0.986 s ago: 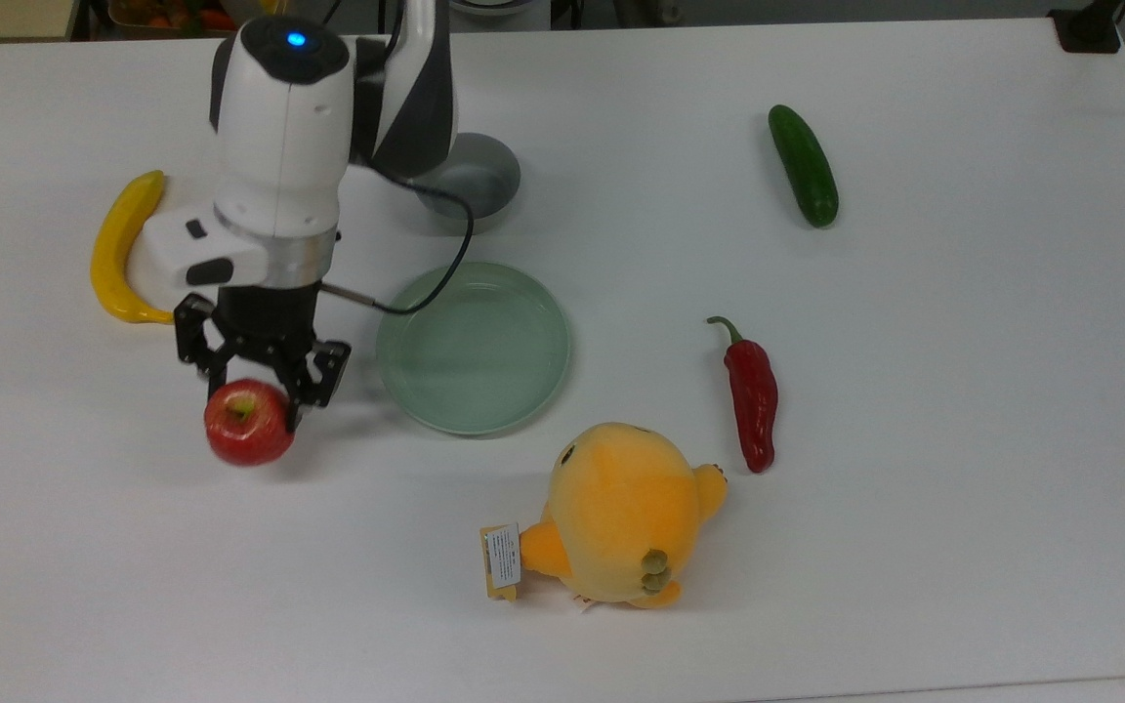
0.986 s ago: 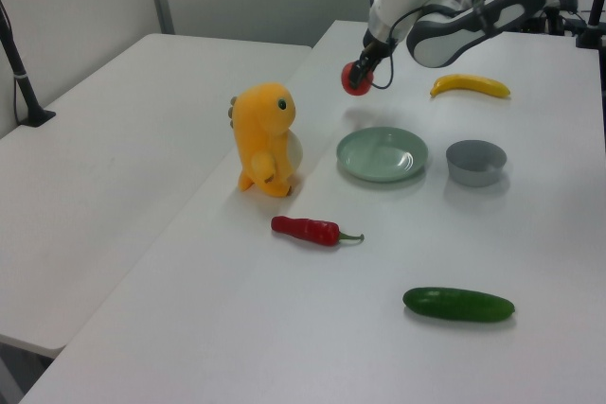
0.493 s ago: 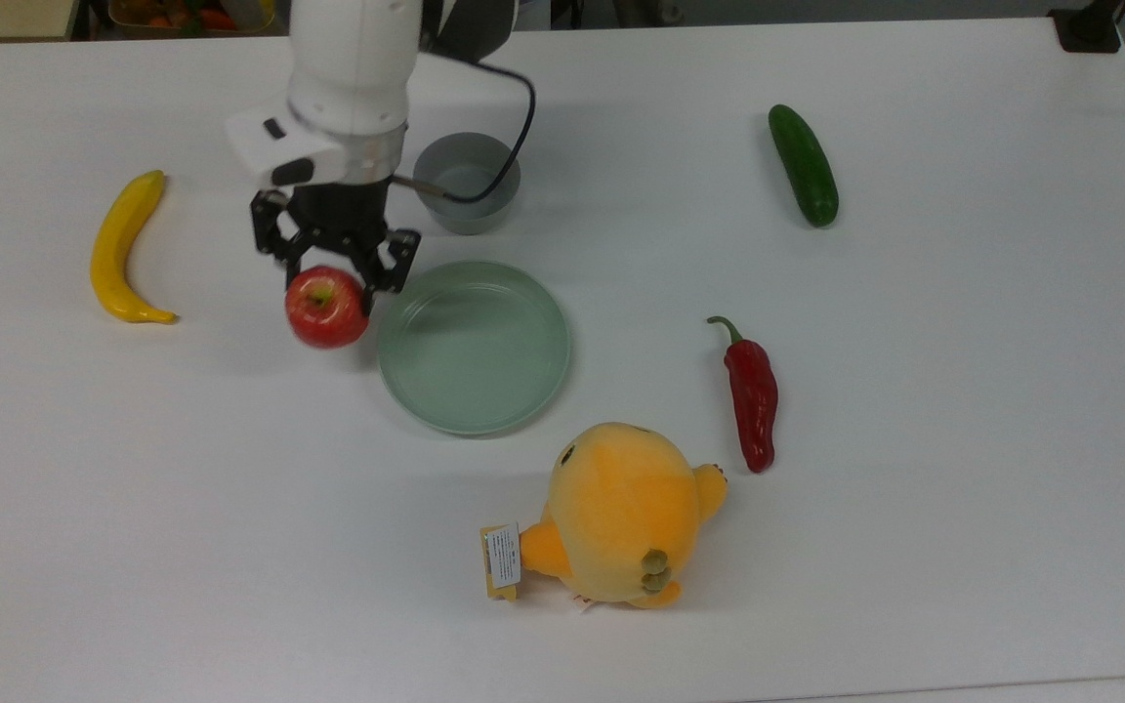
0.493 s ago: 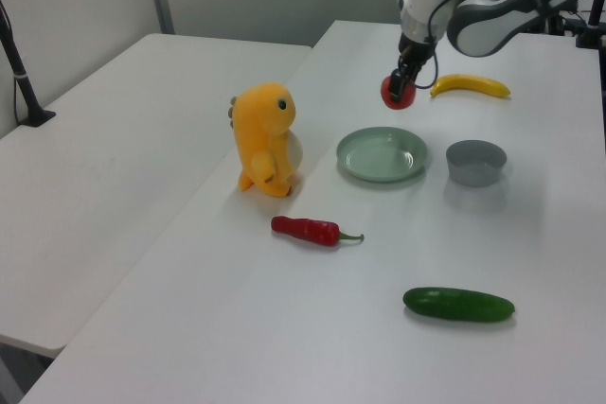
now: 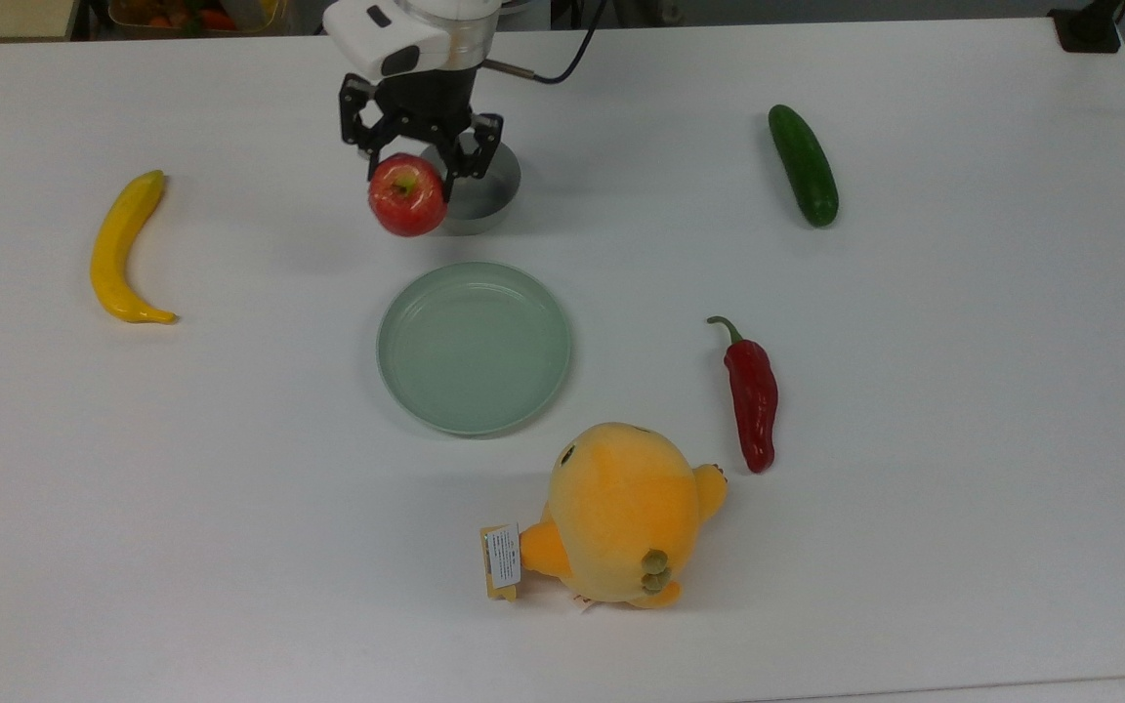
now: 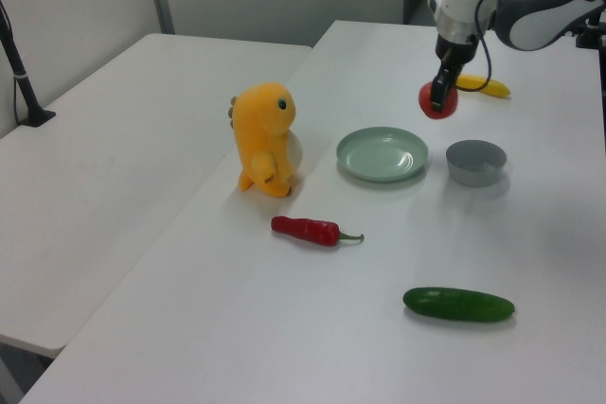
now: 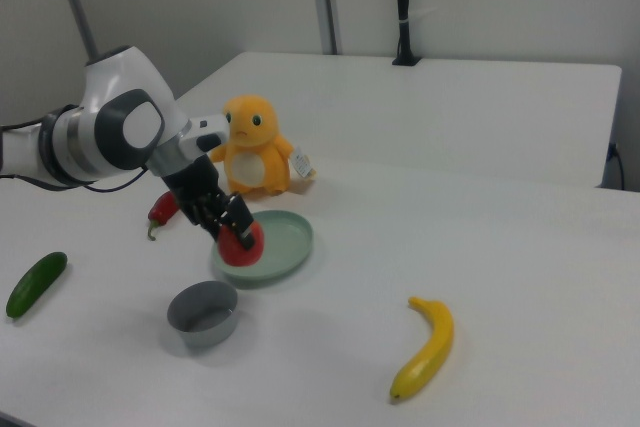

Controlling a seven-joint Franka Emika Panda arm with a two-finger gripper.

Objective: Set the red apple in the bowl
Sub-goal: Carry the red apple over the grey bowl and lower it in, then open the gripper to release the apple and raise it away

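In the top view, near the upper middle of the frame, the black two-finger gripper (image 5: pixel 419 161) was clamped on the glossy red apple (image 5: pixel 407 196), which overlapped the left rim of the small grey bowl (image 5: pixel 492 190). The pale green plate (image 5: pixel 474 347) lay below them.

In the left view, upper right, the apple (image 6: pixel 437 101) hung clear of the white table (image 6: pixel 284 309), up and left of the bowl (image 6: pixel 475 162).

In the right view, left of centre, the apple (image 7: pixel 241 243) was seen against the plate, up and right of the bowl.
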